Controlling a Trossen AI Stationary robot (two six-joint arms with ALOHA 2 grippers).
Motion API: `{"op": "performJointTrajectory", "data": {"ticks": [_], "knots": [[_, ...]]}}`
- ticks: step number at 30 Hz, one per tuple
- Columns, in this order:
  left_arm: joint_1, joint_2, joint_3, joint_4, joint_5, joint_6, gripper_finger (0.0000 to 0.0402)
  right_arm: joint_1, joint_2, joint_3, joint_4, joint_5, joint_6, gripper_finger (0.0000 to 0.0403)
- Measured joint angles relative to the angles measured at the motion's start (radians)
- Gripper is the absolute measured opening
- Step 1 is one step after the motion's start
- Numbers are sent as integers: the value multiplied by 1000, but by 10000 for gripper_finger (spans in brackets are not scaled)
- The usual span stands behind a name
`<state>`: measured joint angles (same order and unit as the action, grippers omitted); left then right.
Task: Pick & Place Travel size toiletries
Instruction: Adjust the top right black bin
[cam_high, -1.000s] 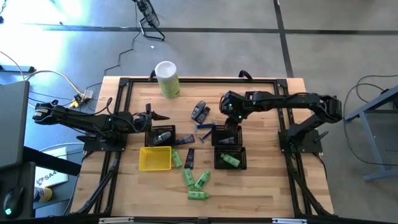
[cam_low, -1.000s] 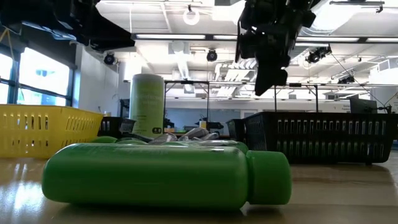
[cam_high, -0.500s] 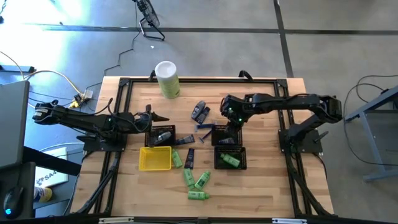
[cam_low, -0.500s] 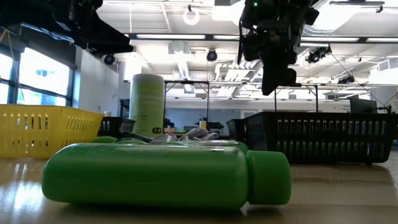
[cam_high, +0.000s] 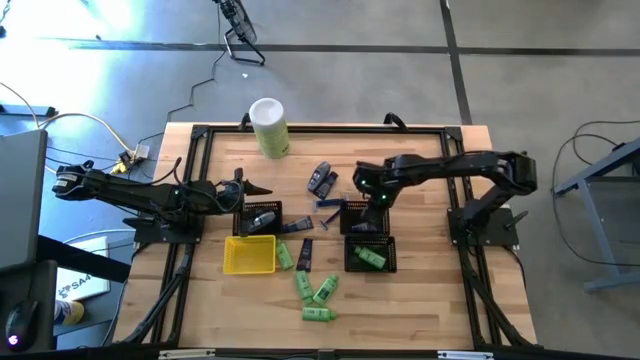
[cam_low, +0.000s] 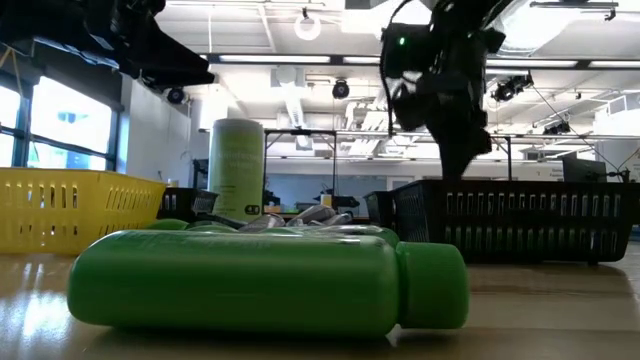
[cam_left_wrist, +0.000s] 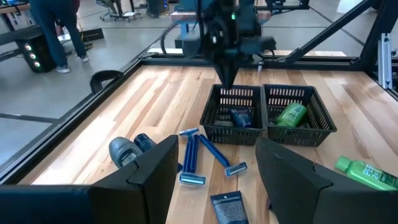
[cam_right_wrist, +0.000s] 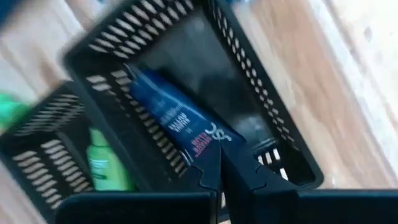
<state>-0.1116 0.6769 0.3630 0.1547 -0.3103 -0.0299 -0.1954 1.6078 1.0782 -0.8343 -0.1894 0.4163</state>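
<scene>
Above the black basket (cam_right_wrist: 273, 134) holding a dark blue tube (cam_right_wrist: 177, 121), the right gripper (cam_right_wrist: 227, 174) hung closed and empty; the left gripper (cam_left_wrist: 214, 171) stood open.

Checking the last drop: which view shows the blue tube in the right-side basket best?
Right wrist view: the blue tube lies diagonally in its black basket, close up, label visible, just past the shut right gripper. The left wrist view shows it small. The high view gives only a dark speck. In the low view the basket wall hides it.

I can't read any text: white print on the dark blue tube (cam_right_wrist: 177, 121) in the mesh basket (cam_right_wrist: 273, 124) is illegible
</scene>
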Motion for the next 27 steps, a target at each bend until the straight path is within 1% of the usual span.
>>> {"op": "performJointTrajectory", "data": {"ticks": [7,15,19,24,27], "knots": [[0,0,0,0,0,0,210,8,87,0,0,21,-23,2],[0,0,0,0,0,1,210,12,130,0,8,258,-28,2],[0,0,0,-2,-2,2,210,9,133,0,22,333,-46,2],[0,0,1,-23,-61,0,210,-1,133,0,66,424,-70,2],[0,0,1,-35,-100,3,210,-16,133,0,80,444,-101,2]]}}
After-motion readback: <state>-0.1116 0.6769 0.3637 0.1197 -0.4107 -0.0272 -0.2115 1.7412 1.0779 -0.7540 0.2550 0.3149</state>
